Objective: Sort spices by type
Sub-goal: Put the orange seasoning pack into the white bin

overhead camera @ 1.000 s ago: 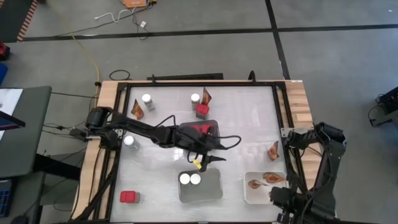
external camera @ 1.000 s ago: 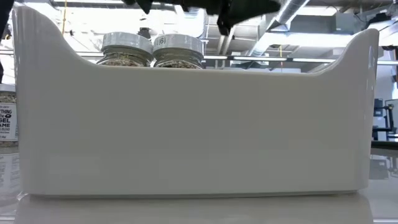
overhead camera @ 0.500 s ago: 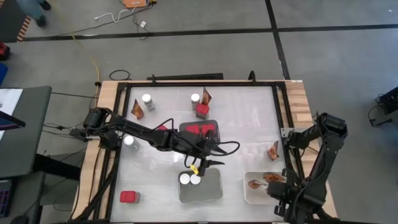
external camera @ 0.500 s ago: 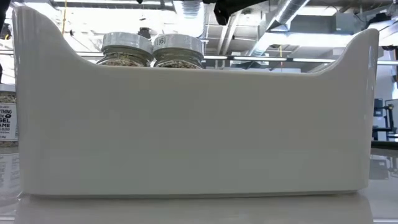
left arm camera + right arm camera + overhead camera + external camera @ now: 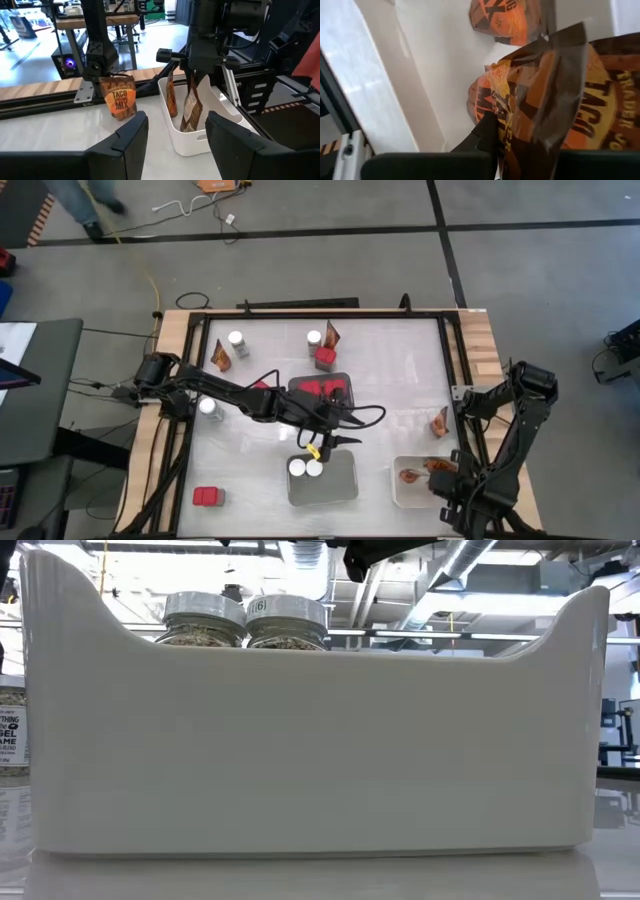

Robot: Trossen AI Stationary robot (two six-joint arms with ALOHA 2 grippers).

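1. The worktop (image 5: pixel 400 370) carries three trays: a grey tray (image 5: pixel 335 485) at the near middle, a white tray (image 5: pixel 410 492) at the near right, and a dark tray (image 5: pixel 322 383) at the centre.
2. The left arm reaches across the middle; the left gripper (image 5: pixel 335 442) hangs just behind the grey tray, fingers apart and empty.
3. The right gripper (image 5: pixel 195 82) is above the white tray, pinching the top of a packet (image 5: pixel 190 111) that hangs into it beside another packet (image 5: pixel 171 100).
4. Two jars (image 5: pixel 306 468) stand in the grey tray; three more (image 5: pixel 237 340) stand loose at the back and left.
5. Red boxes (image 5: pixel 322 388) sit in the dark tray; others (image 5: pixel 208 497) lie loose.
6. Loose packets (image 5: pixel 440 421) stand on the worktop at the right and back.
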